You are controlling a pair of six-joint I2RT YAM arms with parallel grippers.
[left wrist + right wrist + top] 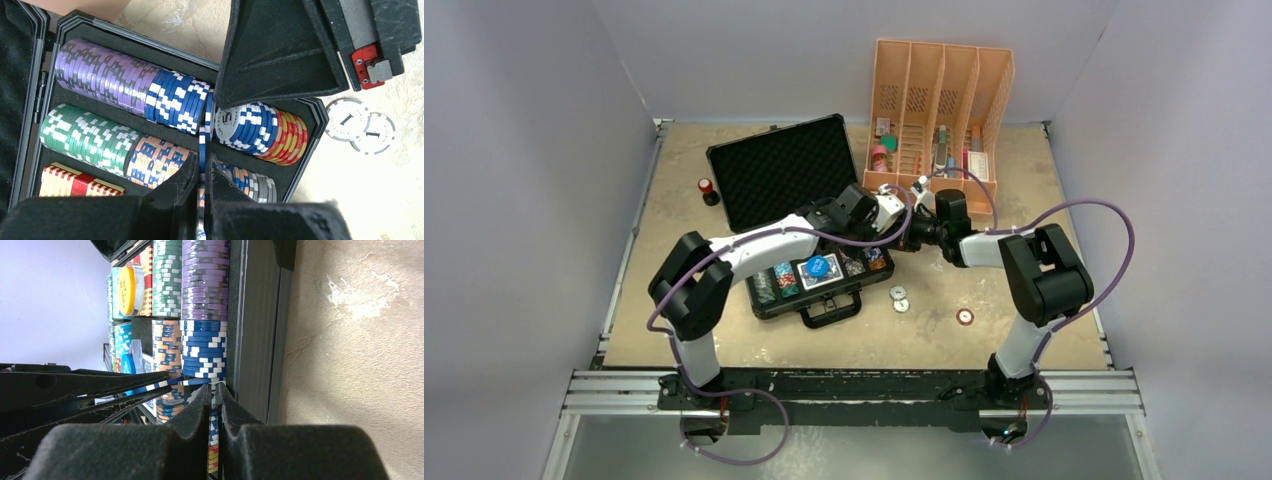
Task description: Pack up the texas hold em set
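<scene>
Left gripper (202,172), jaws clenched on a blue chip (203,131) standing on edge among chip stacks (105,75) in the open black briefcase (779,172) on the counter (944,345); right gripper (215,392), jaws pressed shut and empty, tips just beside the same chip, near the briefcase wall.

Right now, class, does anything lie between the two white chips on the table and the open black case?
Nothing visible does. Only bare tabletop separates the two white chips from the black case's nearest end wall.
</scene>
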